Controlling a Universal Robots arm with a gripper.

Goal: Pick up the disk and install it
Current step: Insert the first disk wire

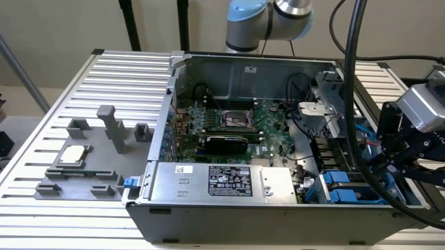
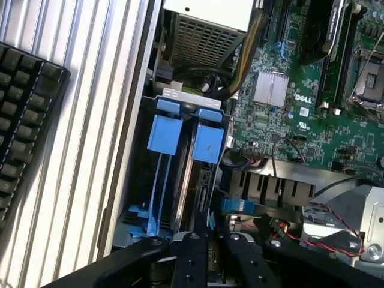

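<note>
Gripper on a robot arm hovers at the exterior view's right side of an open computer case, just above the drive bay in the case's near corner. The disk stands on edge in that bay, its blue carrier tab turned towards the power supply, a silver box with a black label lying along the near side of the case. A second blue carrier stands just beside the disk, on the side nearer the case wall.

In the wrist view the gripper sits in line with the disk, close over the end away from the power supply. Its black links crowd that spot, and whether it is open or closed, or has hold of anything, cannot be told. The second blue carrier runs parallel to the disk, the two parted by a narrow slot.

The green motherboard covers the case floor beyond the bay, with a small finned heatsink and black cables near the power supply. The case rests on a ribbed metal table. On the table at the exterior view's left, well apart from the bay, a grey fixture carries a small square processor chip. A black keyboard lies on the table outside the case wall.
</note>
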